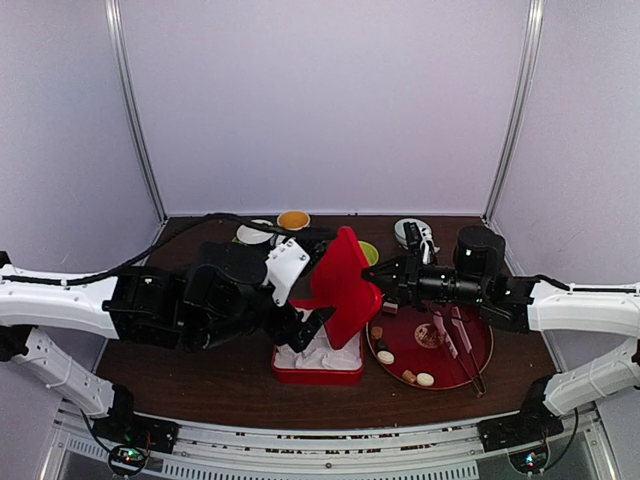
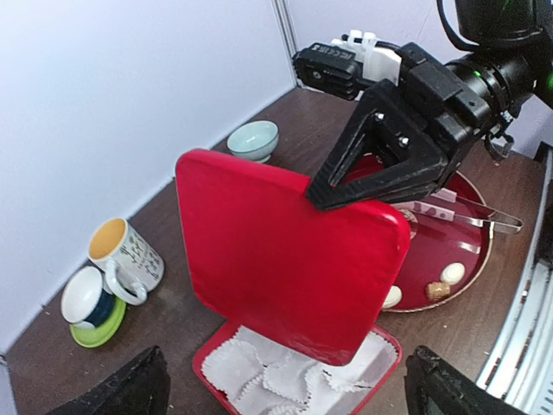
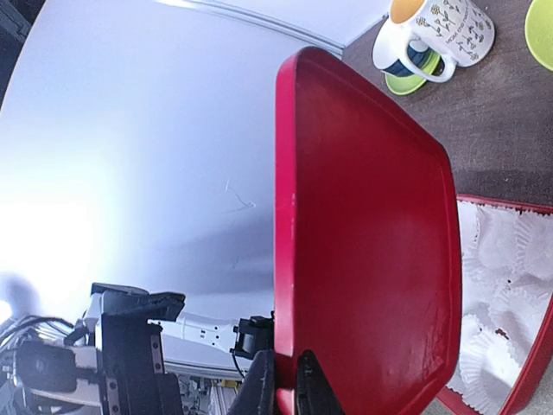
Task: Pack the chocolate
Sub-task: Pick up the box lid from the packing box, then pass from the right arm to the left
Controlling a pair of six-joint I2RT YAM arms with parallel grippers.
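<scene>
The chocolate lies as small pieces on a round red plate (image 1: 480,345): a cream one (image 1: 425,379), a tan one (image 1: 408,376) and a white oval (image 1: 385,357); the left wrist view shows a white piece (image 2: 452,273) and a tan piece (image 2: 438,290). My right gripper (image 1: 378,293) (image 3: 285,373) is shut on the edge of a red lid (image 1: 340,280) (image 2: 285,259), holding it upright and tilted over the open red box (image 1: 318,373) (image 2: 207,363), which is lined with empty white paper cups. My left gripper (image 2: 285,399) stands open above the box's near side, holding nothing.
A patterned mug (image 2: 125,252) and a small cup on a green saucer (image 2: 86,303) stand at the back left, near a pale green bowl (image 2: 254,138). Pink-handled tongs (image 1: 462,345) lie on the plate. The mug is yellow inside.
</scene>
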